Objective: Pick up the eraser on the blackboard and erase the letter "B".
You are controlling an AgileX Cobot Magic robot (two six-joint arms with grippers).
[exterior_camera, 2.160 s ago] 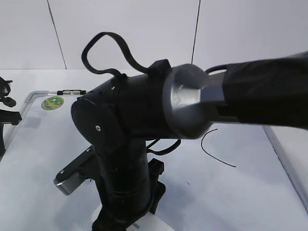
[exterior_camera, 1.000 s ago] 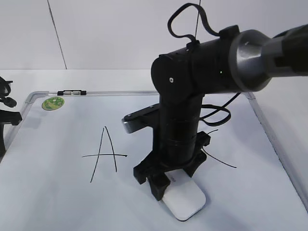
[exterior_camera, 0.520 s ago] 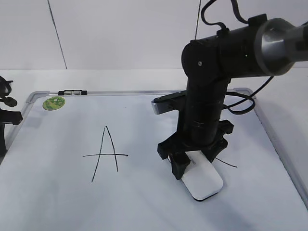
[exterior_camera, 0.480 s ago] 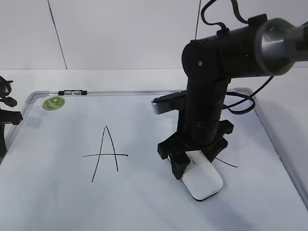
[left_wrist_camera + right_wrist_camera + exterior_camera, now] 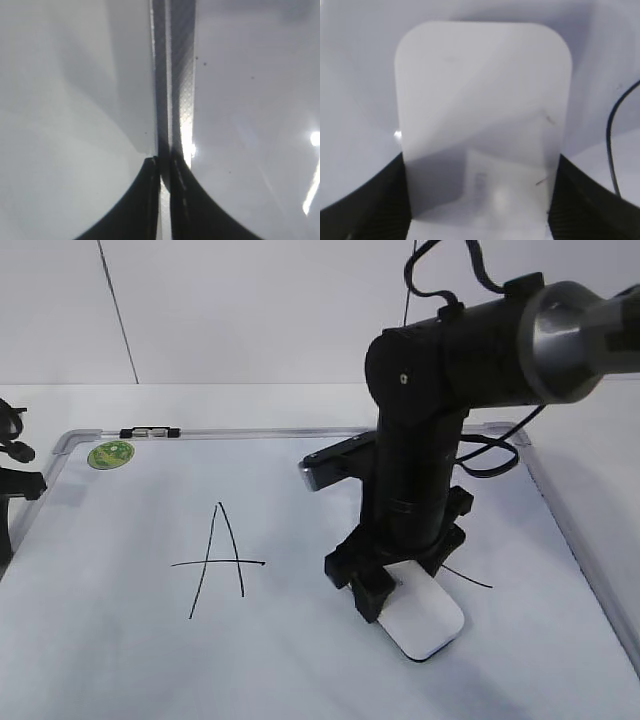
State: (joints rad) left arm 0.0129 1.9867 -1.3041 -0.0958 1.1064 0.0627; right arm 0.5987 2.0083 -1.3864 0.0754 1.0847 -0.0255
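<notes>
The blackboard (image 5: 110, 640) is a white board with a grey frame and a round green sticker (image 5: 110, 453). My right gripper (image 5: 400, 585) is shut on the white eraser (image 5: 425, 620), which lies flat on the board; in the right wrist view the eraser (image 5: 482, 100) fills the space between the fingers (image 5: 480, 200). A black "A" (image 5: 220, 560) is drawn at left. A curved black stroke (image 5: 470, 580) shows just right of the eraser, also in the right wrist view (image 5: 612, 130). No letter "B" shows. My left gripper (image 5: 162, 165) is shut over the board's frame (image 5: 175, 75).
A small black-and-silver clip (image 5: 148, 431) sits on the board's top edge. The left arm's black body (image 5: 12, 485) stands at the board's left edge. The right arm's elbow (image 5: 480, 340) hangs over the board's right half.
My right arm has swept from the left-centre of the board to the right with the eraser, then shifted slightly back left. The "A" came into view.
</notes>
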